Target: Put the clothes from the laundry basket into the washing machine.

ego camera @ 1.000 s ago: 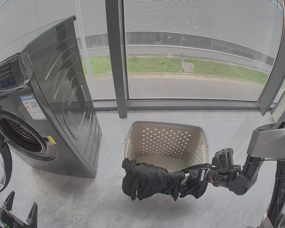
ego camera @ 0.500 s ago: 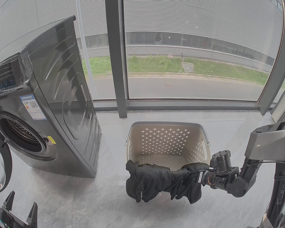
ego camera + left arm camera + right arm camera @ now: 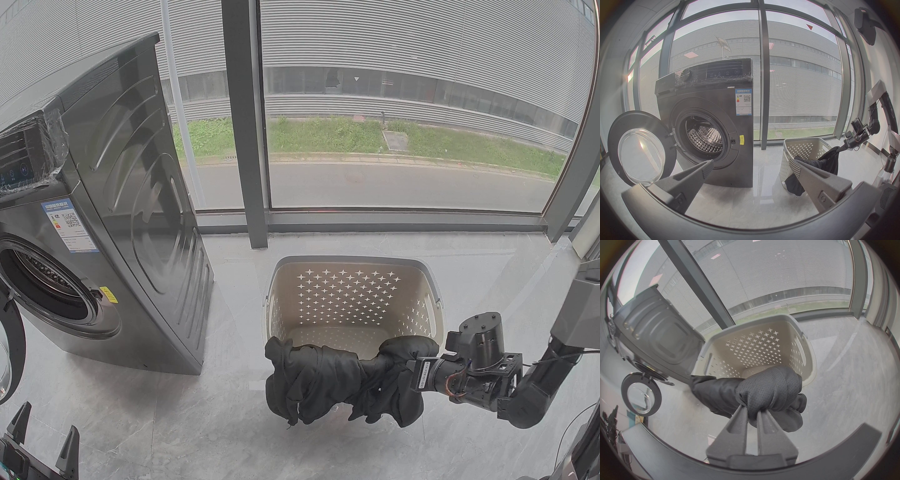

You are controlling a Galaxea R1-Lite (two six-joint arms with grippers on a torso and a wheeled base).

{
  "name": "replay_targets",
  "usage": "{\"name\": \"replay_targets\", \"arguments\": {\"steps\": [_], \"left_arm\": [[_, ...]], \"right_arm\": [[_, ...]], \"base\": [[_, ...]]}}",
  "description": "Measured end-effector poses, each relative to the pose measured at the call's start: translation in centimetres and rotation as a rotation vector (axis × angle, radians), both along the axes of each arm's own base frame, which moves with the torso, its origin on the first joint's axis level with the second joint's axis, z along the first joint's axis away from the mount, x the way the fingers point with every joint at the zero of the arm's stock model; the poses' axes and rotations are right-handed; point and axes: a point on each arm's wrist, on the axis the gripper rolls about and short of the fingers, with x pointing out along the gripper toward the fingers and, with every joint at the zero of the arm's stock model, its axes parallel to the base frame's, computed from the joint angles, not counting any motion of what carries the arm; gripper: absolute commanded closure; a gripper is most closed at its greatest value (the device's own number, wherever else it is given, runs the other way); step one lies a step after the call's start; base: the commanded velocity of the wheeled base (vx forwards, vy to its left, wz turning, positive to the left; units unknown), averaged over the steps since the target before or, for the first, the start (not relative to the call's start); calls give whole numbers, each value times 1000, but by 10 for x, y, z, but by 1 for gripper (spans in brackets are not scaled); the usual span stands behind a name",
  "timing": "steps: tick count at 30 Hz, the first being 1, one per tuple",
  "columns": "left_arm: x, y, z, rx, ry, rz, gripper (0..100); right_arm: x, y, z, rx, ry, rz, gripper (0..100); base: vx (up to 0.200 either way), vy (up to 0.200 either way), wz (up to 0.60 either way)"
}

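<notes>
A black garment [image 3: 340, 381] hangs over the near rim of the cream laundry basket [image 3: 353, 294], draping outside toward the floor. My right gripper [image 3: 406, 374] is shut on the garment's bunched end [image 3: 770, 390], at the basket's near right corner. The dark grey washing machine [image 3: 106, 206] stands at the left with its round door [image 3: 640, 147] swung open and the drum [image 3: 703, 137] showing. My left gripper [image 3: 40, 431] is low at the bottom left, open and holding nothing, well short of the machine [image 3: 709, 112]. The basket [image 3: 803, 150] and garment [image 3: 818, 164] lie beyond its fingers.
A glass window wall with a grey pillar [image 3: 247, 125] runs behind the basket and machine. Pale tiled floor [image 3: 187, 412] spreads open between machine and basket. The machine's open door edge [image 3: 9, 350] sits at the far left.
The right arm has drawn back toward the right and its wrist has turned, lifting the garment's right end slightly at the basket's rim. The left gripper has not moved.
</notes>
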Motion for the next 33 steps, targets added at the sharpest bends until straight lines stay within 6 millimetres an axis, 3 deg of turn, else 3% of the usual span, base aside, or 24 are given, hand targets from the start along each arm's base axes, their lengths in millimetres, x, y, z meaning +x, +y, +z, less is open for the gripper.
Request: {"name": "replay_targets", "arguments": {"steps": [8, 17, 25, 33], "left_arm": [[0, 0, 0, 3, 0, -4, 0], [0, 0, 0, 5, 0, -8, 0], [0, 0, 0, 1, -1, -8, 0], [0, 0, 0, 0, -1, -12, 0]], "right_arm": [[-42, 2, 44, 75, -121, 89, 100], [-87, -10, 88, 152, -303, 252, 100], [-93, -14, 111, 90, -537, 321, 100], [-78, -11, 117, 0, -627, 289, 100]], "base": [[0, 0, 0], [0, 0, 0], [0, 0, 0], [0, 0, 0]]}}
